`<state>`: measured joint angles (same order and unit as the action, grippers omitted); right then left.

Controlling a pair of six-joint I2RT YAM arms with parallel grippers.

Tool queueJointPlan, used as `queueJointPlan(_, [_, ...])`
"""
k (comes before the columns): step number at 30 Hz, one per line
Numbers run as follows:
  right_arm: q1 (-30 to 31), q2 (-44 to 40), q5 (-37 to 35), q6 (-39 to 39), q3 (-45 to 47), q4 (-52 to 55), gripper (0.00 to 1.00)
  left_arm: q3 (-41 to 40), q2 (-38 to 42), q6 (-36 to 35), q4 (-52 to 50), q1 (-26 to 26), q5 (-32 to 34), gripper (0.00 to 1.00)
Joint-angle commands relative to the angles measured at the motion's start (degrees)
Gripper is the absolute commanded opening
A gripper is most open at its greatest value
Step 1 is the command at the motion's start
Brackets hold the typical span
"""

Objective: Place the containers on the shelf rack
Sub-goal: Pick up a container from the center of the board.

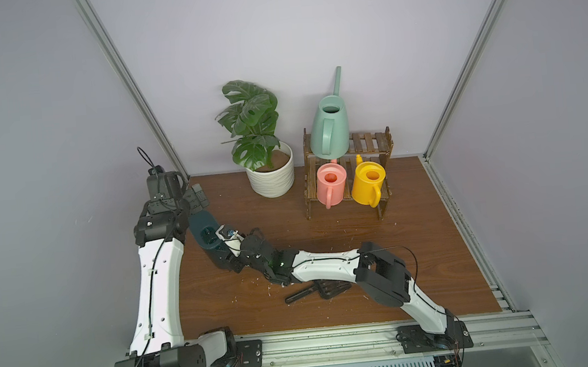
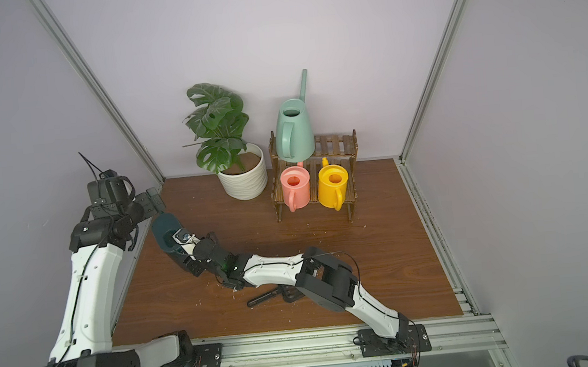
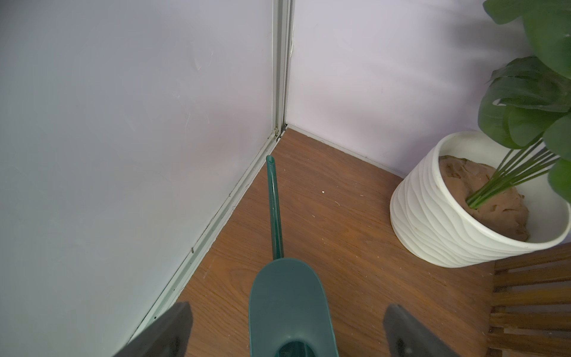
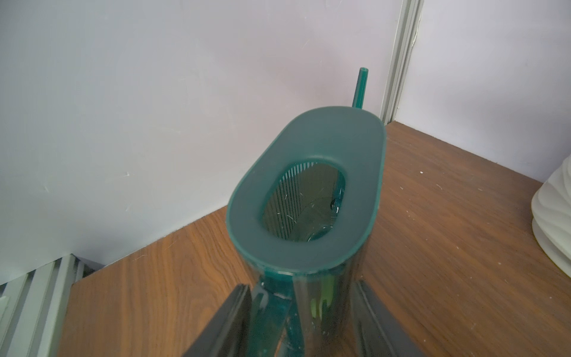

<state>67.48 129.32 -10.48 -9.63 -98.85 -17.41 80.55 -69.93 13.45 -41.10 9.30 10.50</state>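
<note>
Now the empty teal can [image 4: 309, 139] stands between spread right fingers [image 4: 225, 324], left fingers [image 3: 167, 333] gaping near it.

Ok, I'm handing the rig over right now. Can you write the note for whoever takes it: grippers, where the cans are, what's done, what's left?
Left gripper: open, empty, hovering above the teal can.
Right gripper: jaws straddle the teal can's handle; I cannot tell whether they grip it.
Teal can: standing upright on the table, off the shelf rack.
Done: sage-green can on the upper tier; pink can and yellow can side by side on the lower tier.
Left: teal can onto the rack. The bare half of the upper tier beside the sage-green can looks like the only free spot.
</note>
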Motion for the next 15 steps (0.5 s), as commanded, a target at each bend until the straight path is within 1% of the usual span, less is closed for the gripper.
queueJointPlan(1, [0.62, -1.76, -0.31, -0.40, 2.50, 2.48, 0.58, -0.35, -0.22, -0.36, 0.72, 0.75, -0.65, 0.99])
queueJointPlan(7, [2.06, -3.45, -1.55, -0.32, 4.15, 2.10, 0.65, -0.32, -0.28, -0.27, 0.76, 0.76, -0.75, 0.99])
queueJointPlan(10, [2.72, -3.80, -1.91, -0.39, 5.26, 1.19, 0.70, -0.34, -0.30, -0.31, 0.76, 0.78, -0.81, 0.99])
queueJointPlan(15, [3.00, -3.86, -2.52, -0.05, 5.15, 0.81, 0.76, -0.22, -0.49, -0.34, 0.76, 0.75, -1.03, 0.99])
